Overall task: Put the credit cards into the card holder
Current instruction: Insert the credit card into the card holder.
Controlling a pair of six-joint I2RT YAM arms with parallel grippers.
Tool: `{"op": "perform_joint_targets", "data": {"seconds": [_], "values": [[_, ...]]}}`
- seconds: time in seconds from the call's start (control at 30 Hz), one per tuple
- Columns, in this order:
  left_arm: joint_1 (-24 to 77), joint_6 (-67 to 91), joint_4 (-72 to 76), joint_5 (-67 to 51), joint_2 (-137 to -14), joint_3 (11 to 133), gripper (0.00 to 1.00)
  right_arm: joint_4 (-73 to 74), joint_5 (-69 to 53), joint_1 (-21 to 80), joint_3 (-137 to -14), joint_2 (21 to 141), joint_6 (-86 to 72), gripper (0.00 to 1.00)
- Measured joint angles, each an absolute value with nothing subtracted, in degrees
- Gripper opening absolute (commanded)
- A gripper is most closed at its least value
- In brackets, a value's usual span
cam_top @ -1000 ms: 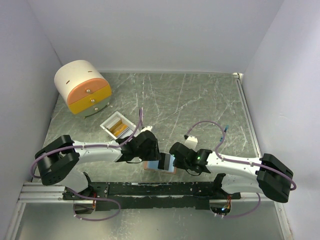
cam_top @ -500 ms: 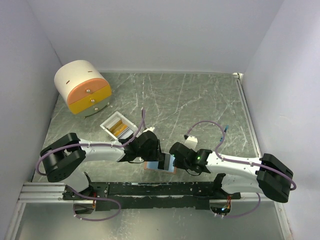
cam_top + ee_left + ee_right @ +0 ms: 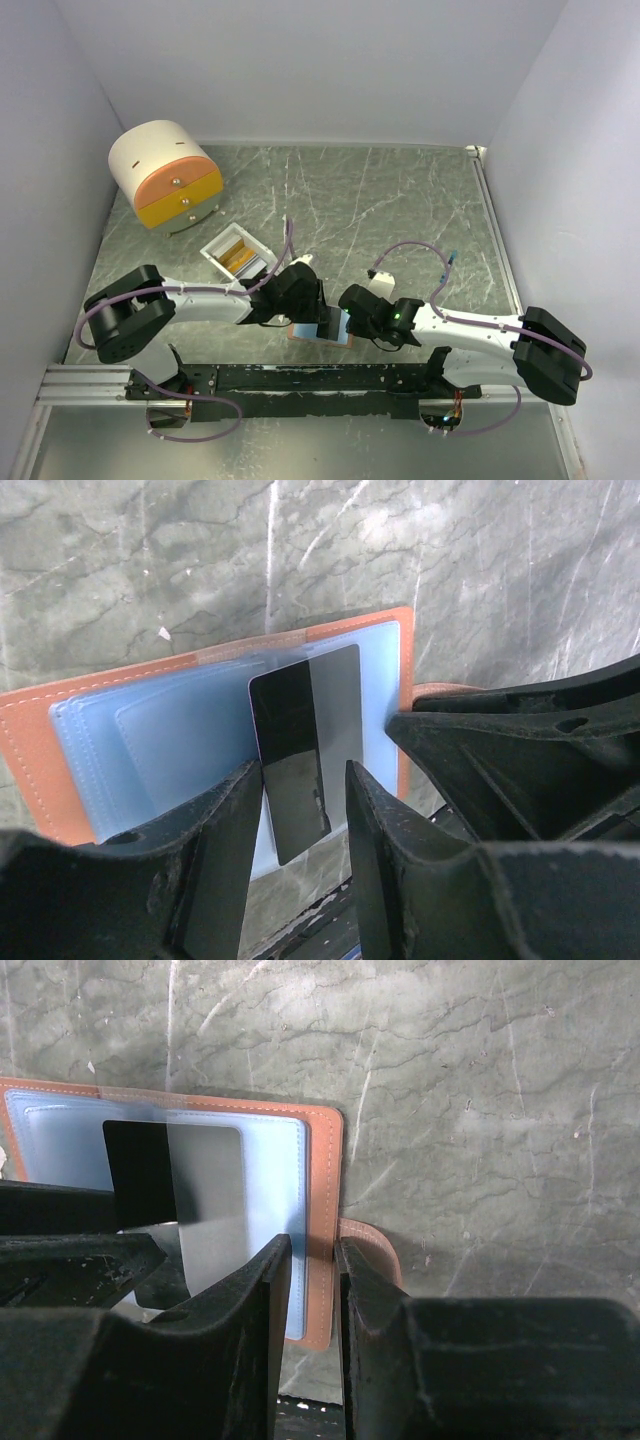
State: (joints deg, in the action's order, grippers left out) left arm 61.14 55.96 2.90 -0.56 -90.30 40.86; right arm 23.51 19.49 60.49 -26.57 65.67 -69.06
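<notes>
**Step in hand: seat the dark card (image 3: 300,730) in a pocket of the card holder (image 3: 180,740).**

**Condition**
- The card holder lies open on the tabletop (image 3: 400,200) at its near edge, between the two arms, with the pale blue interior facing up.
- The left claw (image 3: 303,810) presses one finger on the dark card's left long edge, with the other over its face. The card lies over the blue pockets.
- These views do not show whether the leading edge has entered a pocket mouth.
- The right claw (image 3: 315,1260) is clenched on the brown outer edge of the holder, beside the snap tab, and pins that side down.

**Recommended procedure**
1. Hold the right claw's grip firm. The holder is light and would probably slide under the push of the card.
2. Present the card at a shallow angle, with its leading edge square to the pocket mouth. A skewed corner is likely to catch on the stitched seam.
3. Push across the card's long axis, slowly. A thin card will probably bow if forced against resistance.
4. Stop pushing the card only once the pocket covers most of it.
5. Limit sideways travel. The two claws stand just beside each other.

**Outstanding**
More cards (image 3: 238,256) lie in the white box (image 3: 222,245), near the left arm.
</notes>
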Motion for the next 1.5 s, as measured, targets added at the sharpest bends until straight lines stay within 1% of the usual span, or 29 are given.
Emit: {"op": "perform_joint_targets", "data": {"seconds": [0.6, 1.17, 1.5], "values": [[62.74, 55.90, 1.41, -0.05, -92.25, 43.57, 0.49, 23.46, 19.29, 60.49, -26.57, 65.65, -68.95, 0.24], [62.85, 54.41, -6.76, 6.76, -89.71, 44.25, 0.50, 22.44, 19.22, 60.49, -26.28, 65.65, -68.90, 0.24], [62.85, 54.28, -5.10, 4.23, -87.46, 44.64, 0.52, 22.28, 19.09, 60.49, -26.30, 65.69, -68.10, 0.24]]}}
